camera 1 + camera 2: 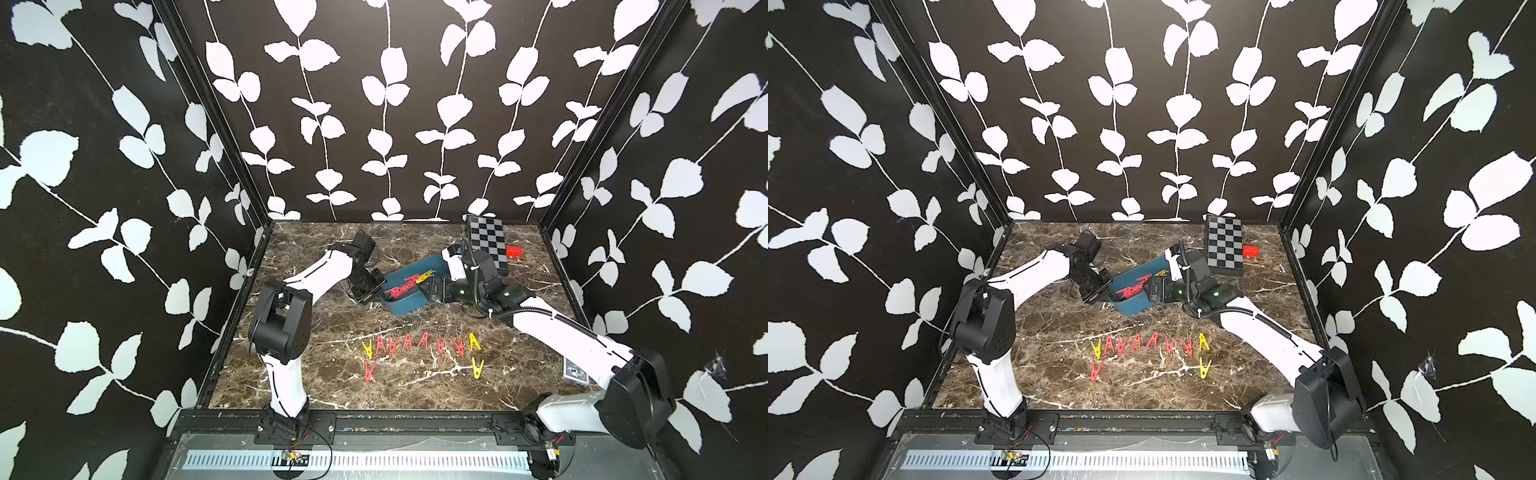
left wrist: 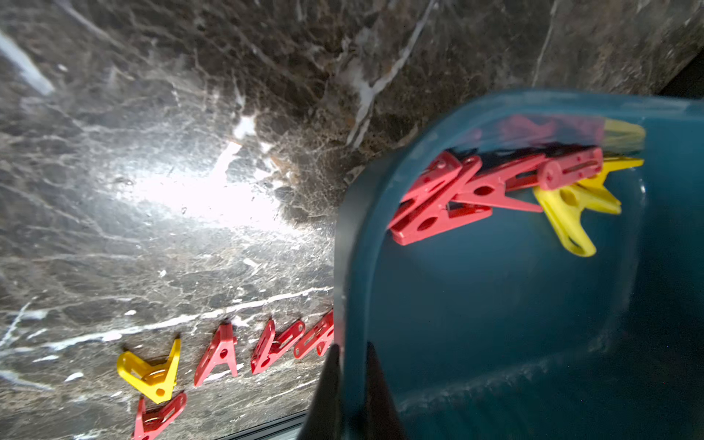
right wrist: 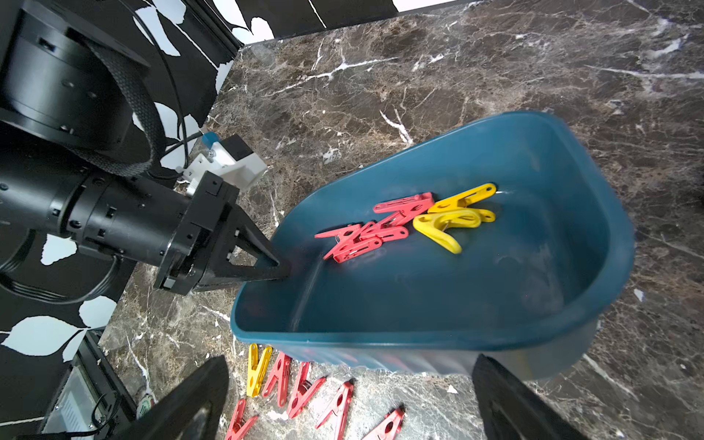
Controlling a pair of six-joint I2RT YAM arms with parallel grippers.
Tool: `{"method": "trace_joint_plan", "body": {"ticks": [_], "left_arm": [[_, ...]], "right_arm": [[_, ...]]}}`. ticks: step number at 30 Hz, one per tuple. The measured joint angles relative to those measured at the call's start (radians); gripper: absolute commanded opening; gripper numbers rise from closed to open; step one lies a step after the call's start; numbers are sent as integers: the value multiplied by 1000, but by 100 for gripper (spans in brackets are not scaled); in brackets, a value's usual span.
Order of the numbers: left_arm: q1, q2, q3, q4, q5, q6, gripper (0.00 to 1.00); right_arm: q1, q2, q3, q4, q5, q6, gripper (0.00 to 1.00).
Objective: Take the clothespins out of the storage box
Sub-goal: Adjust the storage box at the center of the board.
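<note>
Pinching the storage box (image 3: pixel 552 160) by its rim with the left gripper (image 2: pixel 352 384), clamped tight across the thin wall, and tipping it up, by the look of it. Could slip from so narrow a bite. — Ana

Would then drop onto the sorted row of clothespins (image 1: pixel 419 343) on the table (image 1: pixel 415 395) just in front and scatter it. And the right gripper (image 1: pixel 428 287)? — Ben

Spread wide, gripping nothing, poised at the opposite side of the box. Cannot tell whether touching the wall. — Ana

Could nudge the box on the way in and twist it out of the left grip. Also tangled-looking, that heap of clothespins (image 3: pixel 381 228) inside, piled against one inner wall, red beside yellow. Might come up two at once and shed one. — Ben

Room to move? — Ana

Plenty of bare table around the row, toward the front edge and the left arm (image 1: pixel 320 270). Tighter at the back: checkerboard box (image 1: pixel 486 241) and red block (image 1: pixel 514 251) close behind the right arm (image 1: pixel 552 328), then the back wall (image 1: pixel 386 124). Better carried forward and low, clear of the rim. — Ben
</note>
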Motion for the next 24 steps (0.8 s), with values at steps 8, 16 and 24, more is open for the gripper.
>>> {"method": "trace_joint_plan", "body": {"ticks": [8,16,24], "left_arm": [[0,32,35,-23,-132,135,0],[-9,34,35,23,-279,287,0],[-56,41,22,75,-381,399,0]], "right_arm": [[0,8,0,0,0,0,99],[0,31,0,0,0,0,99],[0,45,0,0,2,-1,99]]}}
